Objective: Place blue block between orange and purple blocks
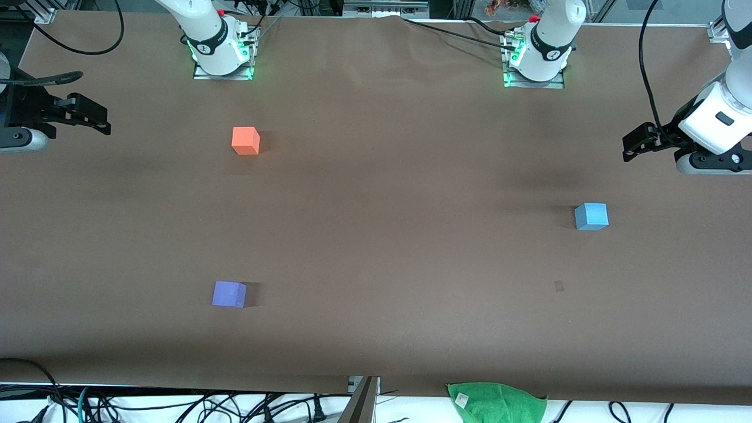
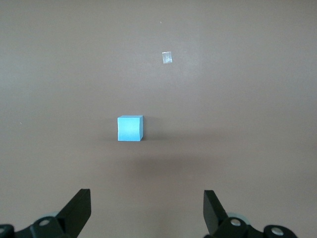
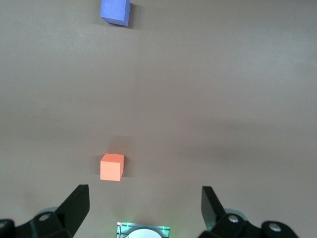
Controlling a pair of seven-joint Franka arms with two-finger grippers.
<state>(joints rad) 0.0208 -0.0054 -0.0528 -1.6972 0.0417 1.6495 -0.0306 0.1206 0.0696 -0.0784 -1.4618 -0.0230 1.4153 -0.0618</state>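
The light blue block sits on the brown table toward the left arm's end. My left gripper hangs open and empty in the air, over the table close to the blue block. Toward the right arm's end stands the orange block, close to the right arm's base. The purple block lies nearer to the front camera than the orange one, with a wide gap of bare table between them. At the right arm's end of the table, my right gripper is open and holds nothing.
A green cloth lies at the table's edge nearest the front camera. A small scrap of tape marks the table near the blue block. The arm bases stand along the edge farthest from the camera.
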